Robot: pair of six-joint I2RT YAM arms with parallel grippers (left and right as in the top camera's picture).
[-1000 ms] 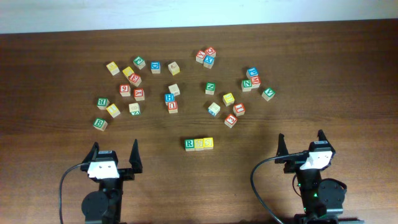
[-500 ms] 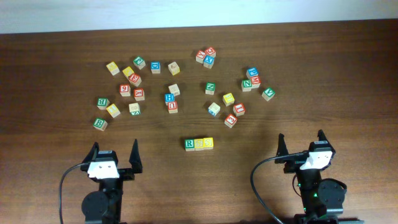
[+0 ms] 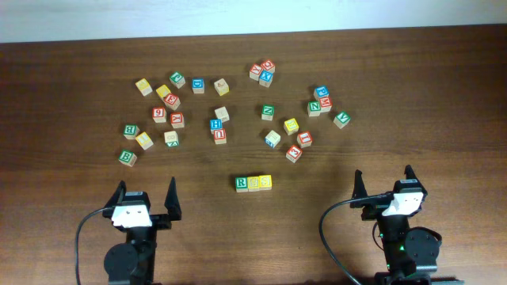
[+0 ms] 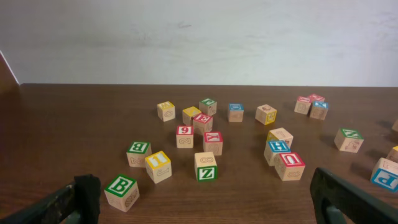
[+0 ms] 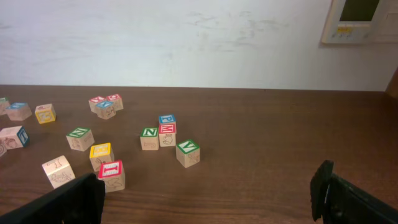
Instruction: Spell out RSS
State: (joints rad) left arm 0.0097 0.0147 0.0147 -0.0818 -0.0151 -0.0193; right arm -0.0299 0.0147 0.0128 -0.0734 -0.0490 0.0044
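Note:
Three blocks stand side by side in a row at the table's front middle: a green R block (image 3: 242,183), a yellow S block (image 3: 253,183) and a yellow S block (image 3: 265,182). My left gripper (image 3: 146,196) is open and empty at the front left, well clear of the row. My right gripper (image 3: 383,180) is open and empty at the front right. In the left wrist view its fingers (image 4: 87,196) frame a green B block (image 4: 122,191). In the right wrist view the fingers (image 5: 323,186) frame bare table near a red I block (image 5: 112,175).
Several loose letter blocks lie scattered across the far half of the table, in clusters at left (image 3: 158,114), middle (image 3: 218,125) and right (image 3: 320,101). A pale wall runs behind the table's far edge (image 3: 253,32).

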